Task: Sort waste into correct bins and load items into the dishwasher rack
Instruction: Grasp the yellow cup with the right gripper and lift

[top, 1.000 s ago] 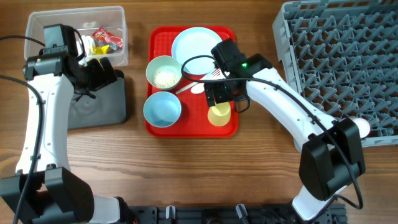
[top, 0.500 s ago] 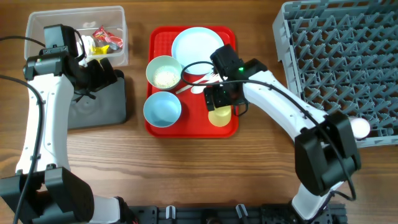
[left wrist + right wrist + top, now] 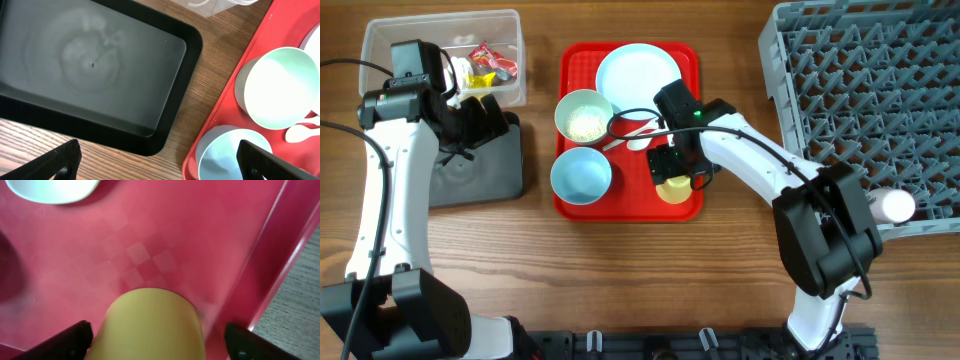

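While the left claw [image 3: 160,157] is hanging spread beside the red serving tray [image 3: 573,66], the right claw [image 3: 157,332] is straddling, spread, the tray's yellow cup [image 3: 150,312].

Bright even light, blurred wrist close-up.

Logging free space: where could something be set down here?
The black tray's floor is bare. Open wood lies in front of the red tray, and between it and the dishwasher rack, though the right arm crosses there. The red tray itself is crowded.

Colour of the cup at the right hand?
Yellow; the cup shows best in the right wrist view.
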Robot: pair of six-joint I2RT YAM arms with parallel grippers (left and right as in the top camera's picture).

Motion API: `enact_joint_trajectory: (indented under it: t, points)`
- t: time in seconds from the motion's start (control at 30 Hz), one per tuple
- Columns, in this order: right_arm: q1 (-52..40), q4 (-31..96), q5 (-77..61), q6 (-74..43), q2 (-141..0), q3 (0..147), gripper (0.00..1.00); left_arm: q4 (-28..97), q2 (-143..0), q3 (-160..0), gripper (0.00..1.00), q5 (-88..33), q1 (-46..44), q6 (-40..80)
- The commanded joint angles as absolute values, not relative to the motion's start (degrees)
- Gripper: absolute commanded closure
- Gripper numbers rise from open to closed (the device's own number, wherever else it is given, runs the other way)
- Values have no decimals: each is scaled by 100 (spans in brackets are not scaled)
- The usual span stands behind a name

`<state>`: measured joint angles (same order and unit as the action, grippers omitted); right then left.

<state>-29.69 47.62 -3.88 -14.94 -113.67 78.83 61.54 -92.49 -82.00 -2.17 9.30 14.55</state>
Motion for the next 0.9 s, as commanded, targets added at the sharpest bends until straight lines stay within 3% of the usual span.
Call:
enact_joint_trajectory:
  t: [0.0,0.07,0.37,0.63,0.87]
  points:
    - [-2985,4766,-454,-1520,-11476,7830,25,6160,-9292,-8154,0,-165,950,1549]
    - [-2985,4814,-456,-1527,-11476,7830,32,6160,-9292,-8154,0,-167,950,1549]
    - [-2982,5085,-436,-1693,-11452,7843,38,6158,-9292,-8154,0,-165,950,1549]
    - [-2982,5183,-434,-1667,-11187,8160,15,6158,-9292,-8154,0,-167,950,1549]
    - [-2985,5889,-436,-1653,-11015,8486,12,6195,-9292,-8154,0,-165,950,1549]
